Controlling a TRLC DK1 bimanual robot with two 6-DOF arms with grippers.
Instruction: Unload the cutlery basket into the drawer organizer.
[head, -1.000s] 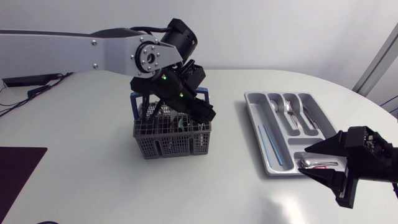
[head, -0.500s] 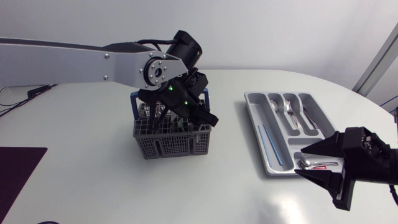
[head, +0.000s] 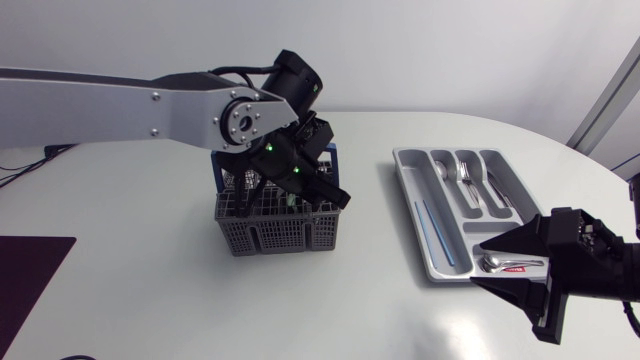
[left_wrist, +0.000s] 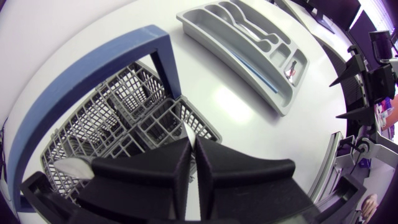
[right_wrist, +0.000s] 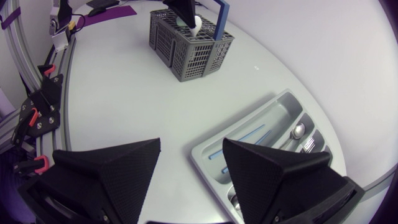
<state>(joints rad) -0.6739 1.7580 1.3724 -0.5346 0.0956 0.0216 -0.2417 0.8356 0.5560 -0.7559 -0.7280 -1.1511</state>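
White table (head: 150, 290): left gripper (left_wrist: 191, 143) pinches a thin white utensil (left_wrist: 186, 132) inside grey mesh blue-handled basket (head: 275, 235), best lifted straight up; right gripper (right_wrist: 191, 144) gapes empty near grey plastic organizer (head: 440, 265).

table: white top with a rounded edge (head: 150, 260), it's what everything I'm working with sits on
left of middle: grey mesh cutlery basket (head: 280, 236) with a blue handle, standing upright
right side: grey drawer organizer (head: 408, 190), flat on the top, well apart from the basket, long side running away from me
near left corner: dark purple mat (head: 25, 280), flat, well clear of the basket
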